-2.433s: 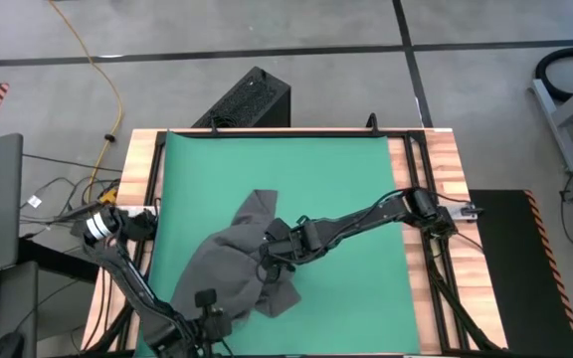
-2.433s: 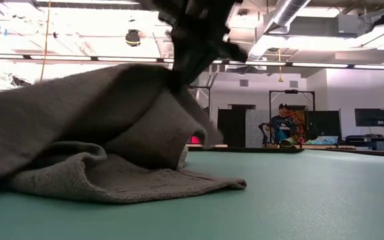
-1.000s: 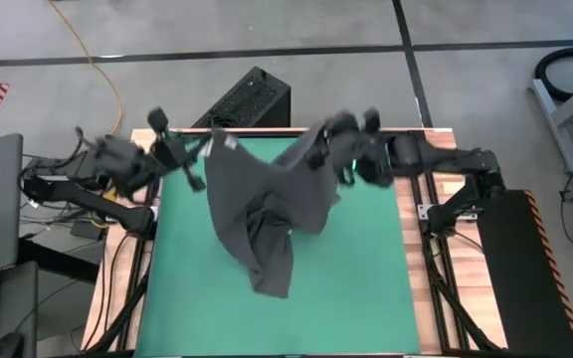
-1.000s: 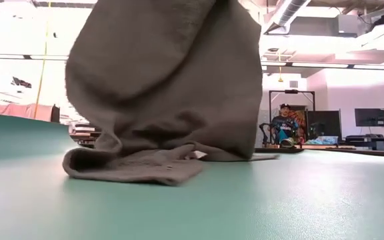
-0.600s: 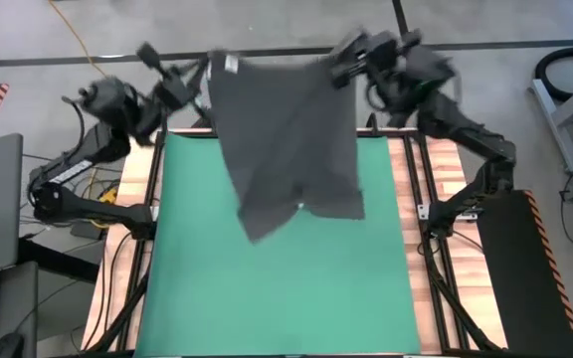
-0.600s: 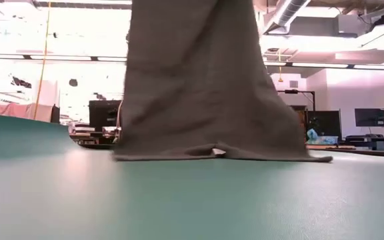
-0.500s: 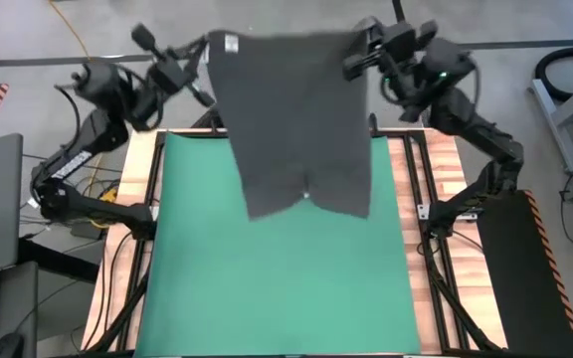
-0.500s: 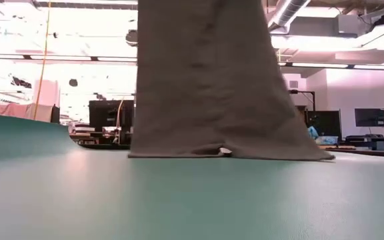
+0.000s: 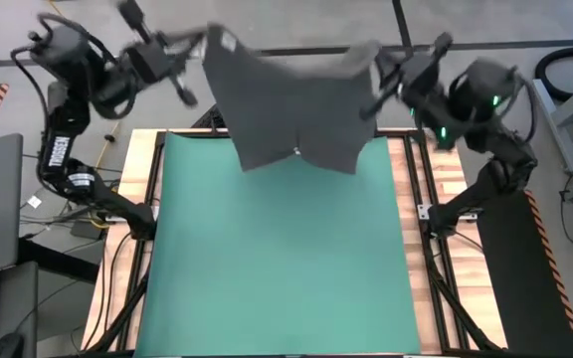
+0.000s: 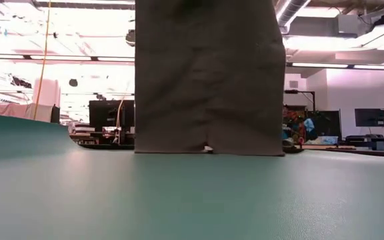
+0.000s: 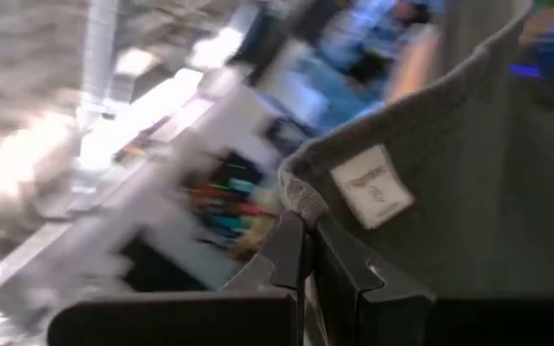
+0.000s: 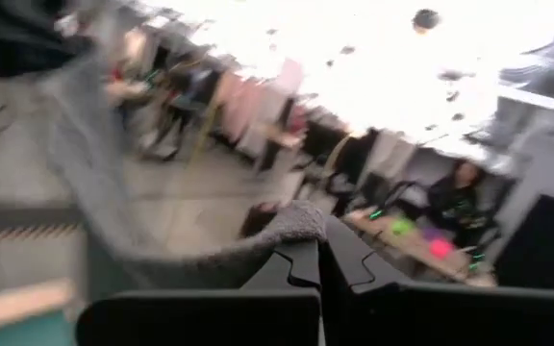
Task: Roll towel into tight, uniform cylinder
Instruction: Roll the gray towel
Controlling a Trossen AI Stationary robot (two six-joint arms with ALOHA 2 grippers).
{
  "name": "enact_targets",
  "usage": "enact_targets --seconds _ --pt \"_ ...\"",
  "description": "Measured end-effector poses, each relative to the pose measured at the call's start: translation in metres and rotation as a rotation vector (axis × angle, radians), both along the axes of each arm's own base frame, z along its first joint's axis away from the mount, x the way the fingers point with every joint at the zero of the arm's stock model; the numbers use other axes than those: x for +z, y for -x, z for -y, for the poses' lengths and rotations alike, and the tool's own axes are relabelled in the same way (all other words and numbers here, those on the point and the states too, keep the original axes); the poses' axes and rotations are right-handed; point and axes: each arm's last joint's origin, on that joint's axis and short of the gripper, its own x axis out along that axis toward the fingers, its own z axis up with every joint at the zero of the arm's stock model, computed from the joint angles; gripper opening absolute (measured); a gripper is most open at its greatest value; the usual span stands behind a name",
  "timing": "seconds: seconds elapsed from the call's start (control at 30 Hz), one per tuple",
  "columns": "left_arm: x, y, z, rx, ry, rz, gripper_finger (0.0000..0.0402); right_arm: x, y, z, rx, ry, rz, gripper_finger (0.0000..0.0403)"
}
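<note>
**Towel held up by both top corners, hanging over far edge of mat**

Green mat (image 9: 277, 249) covers most of the wood-edged table (image 9: 446, 169); concrete floor w/ a yellow cable (image 9: 107, 89) beyond it, lab room w/ monitors and benches behind in the low view.

Towel (image 9: 291, 104) is up in the air, spread flat as a sheet btwn the two arms, over the far end of the mat. Low view: it hangs straight down like a curtain, bottom hem right at mat level near the far edge; can't tell if hem touches the mat. Small notch/tag mid-hem.

Left gripper (image 9: 195, 52) is high at far-left, fingers (image 11: 291, 255) pinched together on the towel's corner, white tag (image 11: 371, 185) just beside the pinch point. Cloth bunches out above the fingertips.

Right gripper (image 9: 376, 62) is high at far-right, fingers (image 12: 339, 255) clamped on the opposite top corner; a fold of cloth sits over the tips.

Top edge btwn grippers sags slightly. Both arms are raised well above the table, reaching inward from either side.
</note>
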Motion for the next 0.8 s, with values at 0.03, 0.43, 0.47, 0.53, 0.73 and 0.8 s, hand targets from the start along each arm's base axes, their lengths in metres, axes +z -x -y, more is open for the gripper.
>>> enact_targets --seconds 0.03,0.43,0.47,0.53,0.73,0.8 --pt "-0.006 0.002 0.006 -0.032 0.047 -0.041 0.0 -0.005 -0.002 -0.009 0.017 -0.03 -0.027 0.0007" --pt "-0.052 0.003 0.1 -0.37 0.613 -0.279 0.0 -0.053 -0.025 -0.114 0.213 -0.295 -0.029 0.0007" --pt "-0.052 0.003 0.105 -0.358 0.602 -0.264 0.0 -0.054 -0.028 -0.118 0.19 -0.272 -0.034 0.0007" --pt "-0.05 0.003 0.112 -0.306 0.536 -0.234 0.0 -0.052 -0.034 -0.122 0.122 -0.213 -0.053 0.0007" --pt "-0.05 -0.001 0.092 -0.031 0.317 -0.269 0.0 -0.045 -0.046 -0.084 -0.122 -0.129 -0.112 0.0007" --pt "-0.05 -0.003 0.076 0.013 0.316 -0.278 0.0 -0.045 -0.049 -0.061 -0.183 -0.121 -0.132 0.0007"
